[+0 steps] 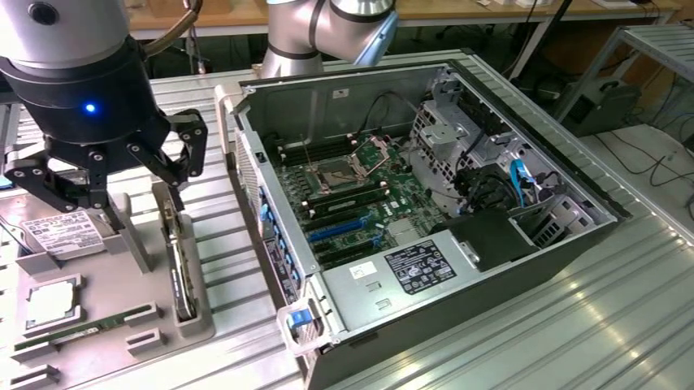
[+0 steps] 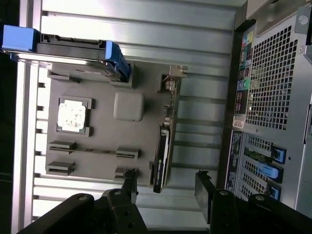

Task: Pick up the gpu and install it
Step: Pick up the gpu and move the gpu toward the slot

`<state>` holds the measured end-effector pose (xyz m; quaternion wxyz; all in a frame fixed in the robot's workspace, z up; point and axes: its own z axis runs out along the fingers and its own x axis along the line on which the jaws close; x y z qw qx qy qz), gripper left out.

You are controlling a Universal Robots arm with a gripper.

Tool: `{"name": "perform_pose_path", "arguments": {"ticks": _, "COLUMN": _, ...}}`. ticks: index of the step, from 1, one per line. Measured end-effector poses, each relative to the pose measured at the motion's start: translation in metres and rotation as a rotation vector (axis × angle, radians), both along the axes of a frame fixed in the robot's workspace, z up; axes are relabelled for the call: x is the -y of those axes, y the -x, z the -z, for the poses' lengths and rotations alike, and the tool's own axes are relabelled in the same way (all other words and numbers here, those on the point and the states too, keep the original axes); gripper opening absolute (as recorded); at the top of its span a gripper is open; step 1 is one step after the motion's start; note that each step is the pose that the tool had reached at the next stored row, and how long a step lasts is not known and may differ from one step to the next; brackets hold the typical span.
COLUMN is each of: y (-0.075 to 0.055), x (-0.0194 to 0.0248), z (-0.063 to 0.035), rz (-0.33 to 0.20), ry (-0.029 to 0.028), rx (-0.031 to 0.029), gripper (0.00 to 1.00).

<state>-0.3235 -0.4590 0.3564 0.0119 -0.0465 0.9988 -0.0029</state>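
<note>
On the ribbed metal table (image 1: 607,325) the gpu (image 1: 179,260) stands on edge in its grey holder (image 1: 109,284), the gripper (image 1: 122,183) hangs wide open above it, and an off-centre drop could knock the card askew.

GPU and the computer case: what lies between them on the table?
Only bare ribbed table lies between the gpu and the computer case; the wrist view shows it plainly, the exterior view too.

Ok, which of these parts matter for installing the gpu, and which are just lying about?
For the job: gpu, open gripper, open computer case.
Lying about: hard drive, CPU, RAM stick.
</note>
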Motion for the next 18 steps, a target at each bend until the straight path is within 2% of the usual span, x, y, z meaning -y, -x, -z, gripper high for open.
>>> {"name": "perform_pose_path", "arguments": {"ticks": 6, "y": 0.0, "x": 0.0006, "z": 0.0078, "rz": -0.001, "ry": 0.0002, "rx": -0.0001, "gripper": 0.6}}
{"name": "perform_pose_path", "arguments": {"ticks": 12, "y": 0.0, "x": 0.001, "z": 0.0187, "rz": -0.001, "ry": 0.0002, "rx": -0.0096, "gripper": 0.6}}
{"name": "perform_pose_path", "arguments": {"ticks": 18, "y": 0.0, "x": 0.0011, "z": 0.0318, "rz": -0.001, "ry": 0.0002, "rx": -0.0108, "gripper": 0.6}}
